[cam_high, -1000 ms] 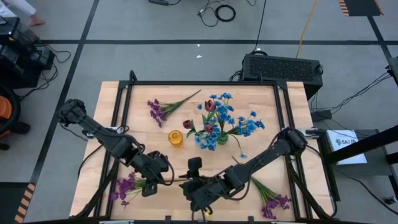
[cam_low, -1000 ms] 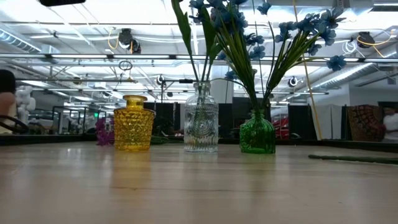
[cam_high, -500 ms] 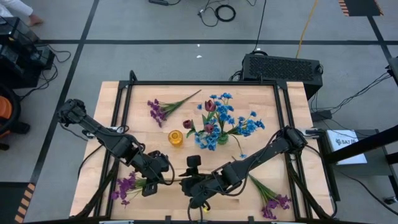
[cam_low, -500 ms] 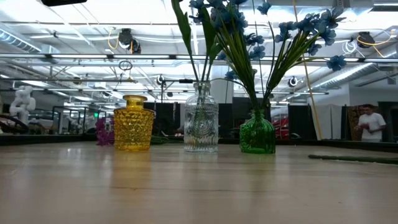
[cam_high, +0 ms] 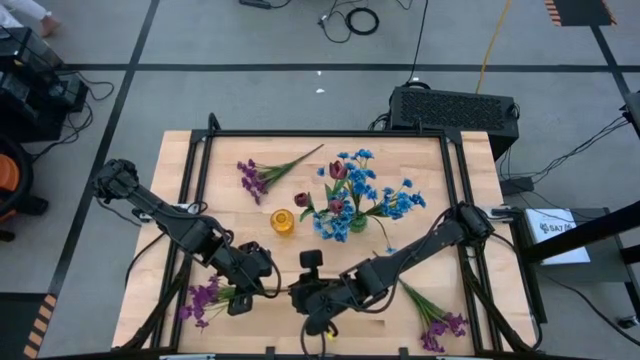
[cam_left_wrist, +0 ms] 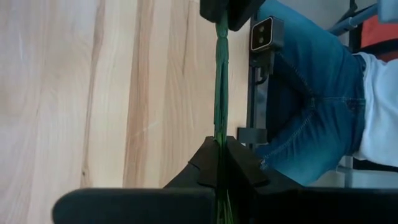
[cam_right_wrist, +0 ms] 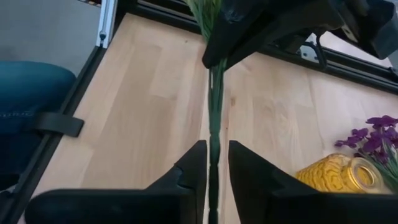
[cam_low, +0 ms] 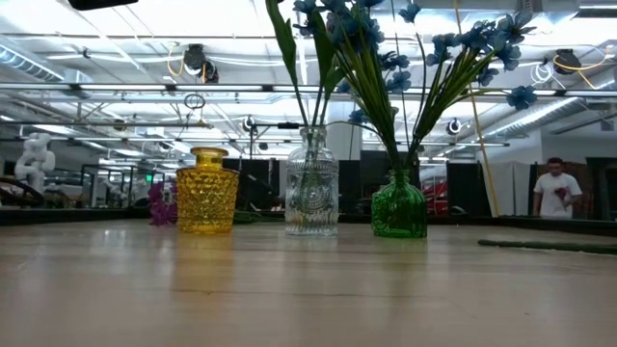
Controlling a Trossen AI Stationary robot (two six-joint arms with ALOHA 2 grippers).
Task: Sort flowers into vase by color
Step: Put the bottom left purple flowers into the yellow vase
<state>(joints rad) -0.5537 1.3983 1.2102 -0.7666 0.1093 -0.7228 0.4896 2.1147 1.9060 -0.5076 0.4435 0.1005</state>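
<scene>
You see a pale wood table point(cam_high: 420, 200), smooth and matt. The yellow vase point(cam_low: 206, 191) is bumpy, shiny glass. The clear vase point(cam_low: 311, 198) is ribbed glass.

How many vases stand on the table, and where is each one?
3, in a row near the table's middle: yellow vase on the left arm's side, empty; clear vase in the middle; green vase on the right arm's side, both with flowers.

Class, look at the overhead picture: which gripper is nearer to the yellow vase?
Neither, they are about equally near. The left gripper sits just below-left of the yellow vase; the right gripper lies just below and slightly right of it.
</scene>
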